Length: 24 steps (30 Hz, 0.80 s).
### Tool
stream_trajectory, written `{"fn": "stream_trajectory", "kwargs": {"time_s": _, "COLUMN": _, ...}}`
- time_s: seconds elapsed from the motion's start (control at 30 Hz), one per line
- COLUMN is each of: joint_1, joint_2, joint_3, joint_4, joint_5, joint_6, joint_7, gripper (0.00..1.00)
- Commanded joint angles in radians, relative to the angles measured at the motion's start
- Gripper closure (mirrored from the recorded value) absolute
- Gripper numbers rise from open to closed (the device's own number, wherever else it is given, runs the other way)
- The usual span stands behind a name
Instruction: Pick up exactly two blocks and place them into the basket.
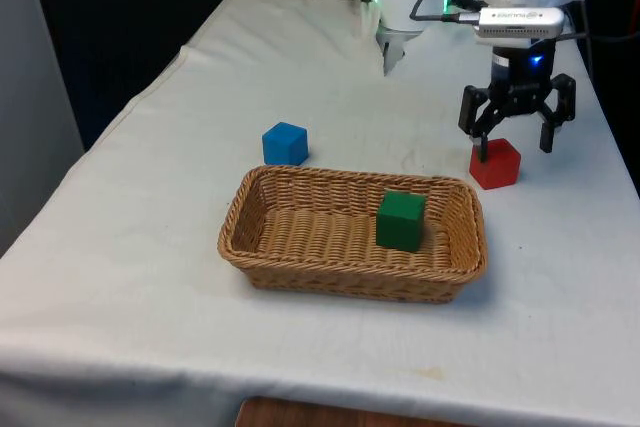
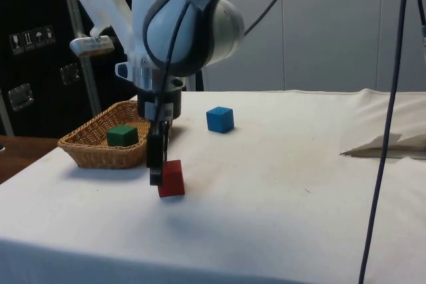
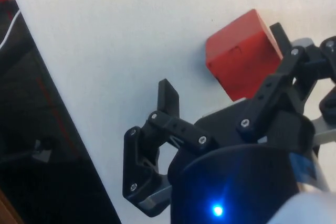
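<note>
Risking a miss: the red block (image 1: 496,164) sat off-centre to the tool (image 1: 517,140), close against one finger rather than midway between the two, so closing there could have pushed it aside or pinched only a corner.
Red block: on the bench (image 1: 150,247), just beyond the basket's (image 1: 350,277) corner at the front view's right, resting flat and not lifted.
Cause of a slip: in the wrist view the red block (image 3: 242,52) lay turned at an angle to the fingers, so the pads might have met edges, not flat faces.
Count risk: a green block (image 1: 401,220) already lay inside the basket; I judged one more was wanted, so taking the blue block (image 1: 285,143) too would overshoot.
Tool: fingers spread wide apart, holding nothing; one finger (image 3: 167,98) stood clear over bare cloth, the other looked to be beside or touching the block, which I could not settle.
Height: in the side view the tool (image 2: 157,164) hung low, its tips near the cloth beside the red block (image 2: 172,177).
Blue block: well apart, behind the basket.
</note>
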Motion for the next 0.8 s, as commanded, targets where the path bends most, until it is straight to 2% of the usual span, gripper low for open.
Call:
{"fn": "stream_trajectory", "kwargs": {"time_s": 0.0, "joint_1": 0.0, "joint_2": 0.001, "joint_3": 0.001, "joint_4": 0.0, "joint_5": 0.0, "joint_6": 0.0, "joint_7": -0.003, "gripper": 0.0}}
{"fn": "stream_trajectory", "kwargs": {"time_s": 0.03, "joint_1": -0.005, "joint_2": 0.003, "joint_3": 0.011, "joint_4": 0.004, "joint_5": 0.008, "joint_6": 0.004, "joint_7": -0.013, "gripper": 0.0}}
{"fn": "stream_trajectory", "kwargs": {"time_s": 0.2, "joint_1": -0.008, "joint_2": 0.027, "joint_3": 0.022, "joint_4": 0.011, "joint_5": 0.011, "joint_6": 0.01, "joint_7": -0.029, "gripper": 0.0}}
{"fn": "stream_trajectory", "kwargs": {"time_s": 0.23, "joint_1": -0.008, "joint_2": 0.031, "joint_3": 0.022, "joint_4": 0.012, "joint_5": 0.011, "joint_6": 0.011, "joint_7": -0.031, "gripper": 0.0}}
{"fn": "stream_trajectory", "kwargs": {"time_s": 0.27, "joint_1": 0.0, "joint_2": 0.032, "joint_3": 0.01, "joint_4": 0.011, "joint_5": 0.0, "joint_6": 0.002, "joint_7": -0.02, "gripper": 0.0}}
{"fn": "stream_trajectory", "kwargs": {"time_s": 0.3, "joint_1": -0.008, "joint_2": 0.035, "joint_3": 0.022, "joint_4": 0.014, "joint_5": 0.01, "joint_6": 0.011, "joint_7": -0.032, "gripper": 0.0}}
{"fn": "stream_trajectory", "kwargs": {"time_s": 0.53, "joint_1": -0.008, "joint_2": 0.055, "joint_3": 0.018, "joint_4": 0.027, "joint_5": 0.007, "joint_6": 0.007, "joint_7": -0.033, "gripper": 0.0}}
{"fn": "stream_trajectory", "kwargs": {"time_s": 0.57, "joint_1": -0.001, "joint_2": 0.055, "joint_3": 0.01, "joint_4": 0.024, "joint_5": 0.0, "joint_6": 0.003, "joint_7": -0.025, "gripper": 0.0}}
{"fn": "stream_trajectory", "kwargs": {"time_s": 0.6, "joint_1": -0.007, "joint_2": 0.057, "joint_3": 0.017, "joint_4": 0.028, "joint_5": 0.006, "joint_6": 0.007, "joint_7": -0.033, "gripper": 0.0}}
{"fn": "stream_trajectory", "kwargs": {"time_s": 0.77, "joint_1": -0.006, "joint_2": 0.06, "joint_3": 0.015, "joint_4": 0.027, "joint_5": 0.004, "joint_6": 0.007, "joint_7": -0.035, "gripper": 0.0}}
